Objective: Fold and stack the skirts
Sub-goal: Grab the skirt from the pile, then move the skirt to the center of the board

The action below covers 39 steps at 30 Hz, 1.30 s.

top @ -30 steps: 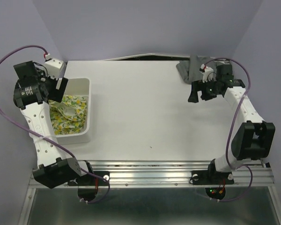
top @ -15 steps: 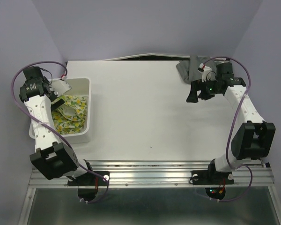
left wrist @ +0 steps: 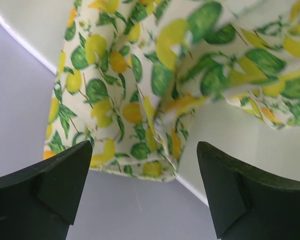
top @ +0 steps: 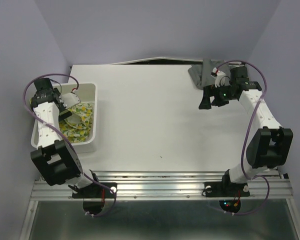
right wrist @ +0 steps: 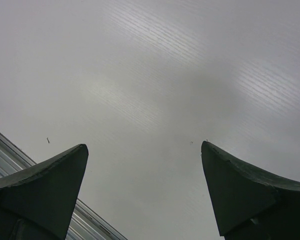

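Observation:
The lemon-print skirt [top: 78,122] lies crumpled in the white basket [top: 95,116] at the table's left. My left gripper [top: 71,98] is open at the basket's far end, just above the skirt. In the left wrist view the skirt [left wrist: 135,75] fills the space ahead of the open left gripper [left wrist: 144,150], and nothing is between the jaws. The grey skirt [top: 202,73] lies bunched at the table's back right corner. My right gripper [top: 206,98] is open and empty above bare table, a little in front of the grey skirt. The right wrist view shows the right gripper [right wrist: 145,147] over table only.
The white table [top: 150,120] runs between the basket and the right arm. The basket's pale inner wall [left wrist: 230,135] is beside the skirt. A metal rail [top: 160,182] borders the near edge and also shows in the right wrist view [right wrist: 2,150].
My left arm has swung down and in, bringing its gripper from above the basket's far left corner down over the lemon-print skirt. The right arm has barely moved.

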### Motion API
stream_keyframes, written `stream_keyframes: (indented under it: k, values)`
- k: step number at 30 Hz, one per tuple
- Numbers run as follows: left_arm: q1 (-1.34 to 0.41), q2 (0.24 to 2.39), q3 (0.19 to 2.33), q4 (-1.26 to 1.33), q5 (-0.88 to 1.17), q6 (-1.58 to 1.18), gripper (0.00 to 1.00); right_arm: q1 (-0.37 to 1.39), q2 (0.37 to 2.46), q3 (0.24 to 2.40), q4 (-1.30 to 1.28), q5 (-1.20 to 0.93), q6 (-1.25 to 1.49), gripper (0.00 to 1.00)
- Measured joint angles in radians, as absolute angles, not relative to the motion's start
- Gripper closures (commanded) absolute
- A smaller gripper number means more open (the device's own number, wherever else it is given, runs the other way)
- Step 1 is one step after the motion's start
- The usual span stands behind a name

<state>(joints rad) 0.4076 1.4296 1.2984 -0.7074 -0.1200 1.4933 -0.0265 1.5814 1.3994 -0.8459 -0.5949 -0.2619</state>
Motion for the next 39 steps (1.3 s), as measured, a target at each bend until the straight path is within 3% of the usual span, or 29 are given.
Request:
stream_keyframes:
  k: [7, 9, 11, 17, 19, 25, 27, 35, 39]
  values:
    - [0.405, 1.490, 1.295, -0.646, -0.014, 1.474, 0.14, -0.027, 1.581, 1.400, -0.863, -0.587, -0.264, 0.00]
    - [0.399, 1.493, 1.295, -0.648, 0.020, 1.464, 0.21, -0.027, 1.581, 1.400, -0.864, -0.584, -0.266, 0.00]
    - [0.387, 1.493, 1.295, -0.647, 0.054, 1.451, 0.38, -0.027, 1.581, 1.400, -0.865, -0.583, -0.266, 0.00]
    - [0.354, 1.499, 1.283, -0.650, 0.097, 1.404, 0.65, -0.027, 1.581, 1.400, -0.866, -0.582, -0.266, 0.00]
    - [0.353, 1.505, 1.283, -0.658, 0.102, 1.372, 1.00, -0.027, 1.581, 1.400, -0.866, -0.579, -0.266, 0.00]
    - [0.353, 1.524, 1.398, -0.740, 0.101, 1.312, 1.00, -0.027, 1.574, 1.404, -0.868, -0.575, -0.266, 0.00]
    - [0.353, 1.534, 1.509, -0.777, 0.103, 1.269, 1.00, -0.027, 1.570, 1.412, -0.867, -0.576, -0.262, 0.00]
    - [0.316, 1.616, 2.300, -0.727, 0.096, 0.947, 1.00, -0.027, 1.538, 1.417, -0.852, -0.595, -0.230, 0.00]
    - [0.138, 1.536, 2.367, -0.600, 0.047, 0.852, 1.00, -0.027, 1.538, 1.438, -0.848, -0.595, -0.209, 0.00]
